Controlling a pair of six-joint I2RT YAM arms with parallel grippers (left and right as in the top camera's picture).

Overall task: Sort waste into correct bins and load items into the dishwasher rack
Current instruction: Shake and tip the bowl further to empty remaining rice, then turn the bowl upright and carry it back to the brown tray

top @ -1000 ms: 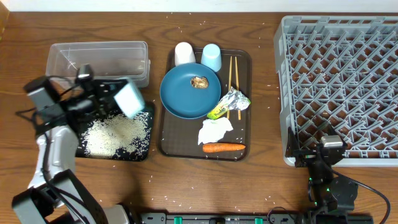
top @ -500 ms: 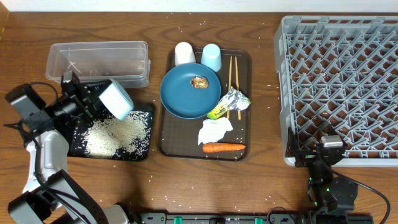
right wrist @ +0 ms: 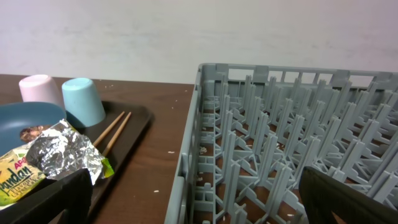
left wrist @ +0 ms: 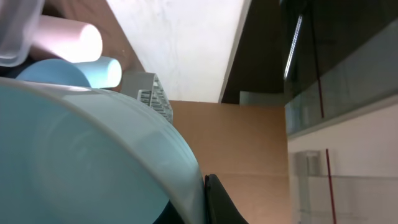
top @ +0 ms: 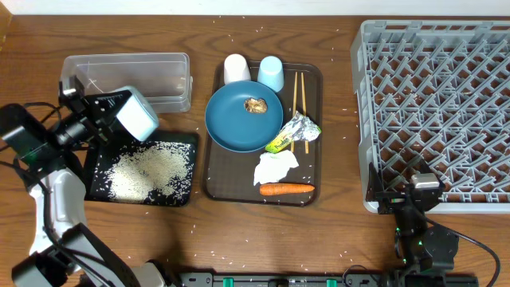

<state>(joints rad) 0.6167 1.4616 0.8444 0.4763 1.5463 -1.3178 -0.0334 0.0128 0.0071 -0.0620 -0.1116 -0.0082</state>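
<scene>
Your left claw [top: 116, 121] is clamped on a cup [top: 137, 115], holding it tilted above where the tub [top: 127, 65] meets the tray [top: 190, 147]. Your right claw [top: 415, 196] stands wide by the rack [top: 446, 96].

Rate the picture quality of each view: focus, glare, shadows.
Overhead: sharp and evenly lit, pale sheen on the clear tub. Left wrist: the light blue cup crowds the lens, soft-edged, frame tilted. Right wrist: the rack is crisp, the foil wrapper glints, lower corners dark.
</scene>
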